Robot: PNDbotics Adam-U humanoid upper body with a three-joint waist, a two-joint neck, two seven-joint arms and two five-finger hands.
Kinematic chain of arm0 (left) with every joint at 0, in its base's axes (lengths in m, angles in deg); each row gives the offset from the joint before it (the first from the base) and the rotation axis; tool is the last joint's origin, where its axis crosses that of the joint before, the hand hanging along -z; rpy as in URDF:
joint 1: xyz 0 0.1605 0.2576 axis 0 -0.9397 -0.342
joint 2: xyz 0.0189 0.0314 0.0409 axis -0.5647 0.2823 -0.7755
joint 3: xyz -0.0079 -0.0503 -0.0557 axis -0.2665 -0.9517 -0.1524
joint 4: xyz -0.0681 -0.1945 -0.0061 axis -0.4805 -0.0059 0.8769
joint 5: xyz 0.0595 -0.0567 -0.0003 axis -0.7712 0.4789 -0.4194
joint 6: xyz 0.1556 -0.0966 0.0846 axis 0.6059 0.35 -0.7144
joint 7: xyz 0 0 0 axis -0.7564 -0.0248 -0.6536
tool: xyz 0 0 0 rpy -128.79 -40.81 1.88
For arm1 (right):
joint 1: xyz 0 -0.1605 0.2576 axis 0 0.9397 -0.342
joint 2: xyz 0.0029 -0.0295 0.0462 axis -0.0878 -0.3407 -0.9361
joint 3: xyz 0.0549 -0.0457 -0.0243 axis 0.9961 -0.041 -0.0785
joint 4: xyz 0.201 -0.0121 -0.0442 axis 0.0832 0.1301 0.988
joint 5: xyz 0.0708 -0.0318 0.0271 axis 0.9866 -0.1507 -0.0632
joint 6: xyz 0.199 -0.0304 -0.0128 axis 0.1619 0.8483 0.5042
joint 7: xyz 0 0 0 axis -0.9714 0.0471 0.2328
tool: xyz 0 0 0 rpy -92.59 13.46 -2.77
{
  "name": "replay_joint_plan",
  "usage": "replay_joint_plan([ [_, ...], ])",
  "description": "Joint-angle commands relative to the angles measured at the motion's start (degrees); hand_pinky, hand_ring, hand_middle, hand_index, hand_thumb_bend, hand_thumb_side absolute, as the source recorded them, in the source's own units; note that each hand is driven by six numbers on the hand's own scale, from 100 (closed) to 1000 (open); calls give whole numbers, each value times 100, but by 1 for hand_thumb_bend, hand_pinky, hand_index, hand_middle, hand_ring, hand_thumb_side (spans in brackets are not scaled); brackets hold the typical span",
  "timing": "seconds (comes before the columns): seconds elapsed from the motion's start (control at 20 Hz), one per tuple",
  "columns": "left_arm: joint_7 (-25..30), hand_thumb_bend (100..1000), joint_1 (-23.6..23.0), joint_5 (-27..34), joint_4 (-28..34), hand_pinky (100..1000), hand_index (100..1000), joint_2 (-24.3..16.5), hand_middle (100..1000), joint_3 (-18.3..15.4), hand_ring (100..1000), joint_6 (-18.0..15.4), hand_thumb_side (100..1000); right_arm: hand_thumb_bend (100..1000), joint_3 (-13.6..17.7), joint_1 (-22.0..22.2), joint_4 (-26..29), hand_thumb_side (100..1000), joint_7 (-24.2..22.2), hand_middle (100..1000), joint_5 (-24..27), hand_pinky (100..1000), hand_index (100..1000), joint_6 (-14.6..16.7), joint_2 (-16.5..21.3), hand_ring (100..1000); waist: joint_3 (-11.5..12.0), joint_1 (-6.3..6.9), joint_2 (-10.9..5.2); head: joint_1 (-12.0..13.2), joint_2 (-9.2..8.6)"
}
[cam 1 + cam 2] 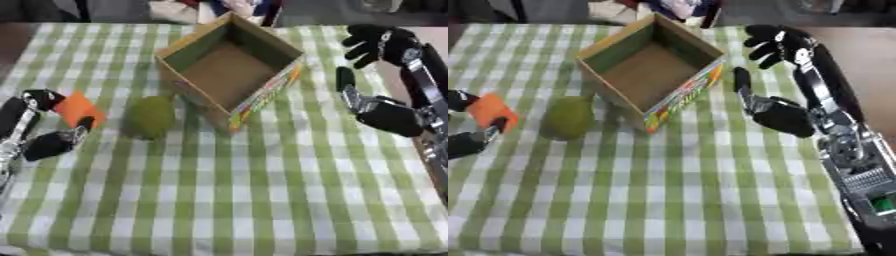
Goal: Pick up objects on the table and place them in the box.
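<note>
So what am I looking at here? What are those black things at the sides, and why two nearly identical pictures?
Both pictures come from one stereo camera in the robot's head, looking down at its work, so they show the same moment. The black shapes are the robot's two hands. Its left hand has its fingers and thumb curled round an orange object. Its right hand is at the right, open and holding nothing. On the green checked tablecloth stands an open cardboard box, which looks empty, with a green fruit-like object lying beside it. The job is to put the objects into the box.
</note>
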Motion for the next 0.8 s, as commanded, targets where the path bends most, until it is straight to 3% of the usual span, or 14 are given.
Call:
replay_joint_plan([
  [0.05, 70, 324, 361, 52, 288, 718, 622, -427, 523, 108, 624, 14, 465, 128, 30, -64, 88, 371, -18, 694, 21, 586, 860, 6, 115, 667, -20, 25, -88, 13, 30],
  [0.35, 287, 329, 1349, 253, -177, 702, 627, -499, 529, 649, 620, -48, 472, 127, -20, -76, 83, 371, -61, 694, 41, 586, 860, 19, 89, 667, -103, 30, -110, 75, 30],
  [0.8, 475, 340, 2695, -230, -1450, 697, 649, 320, 552, 1280, 625, -147, 475, 126, -78, -100, 73, 372, -122, 693, 71, 585, 860, 36, 40, 667, -232, 26, -97, 190, 30],
])
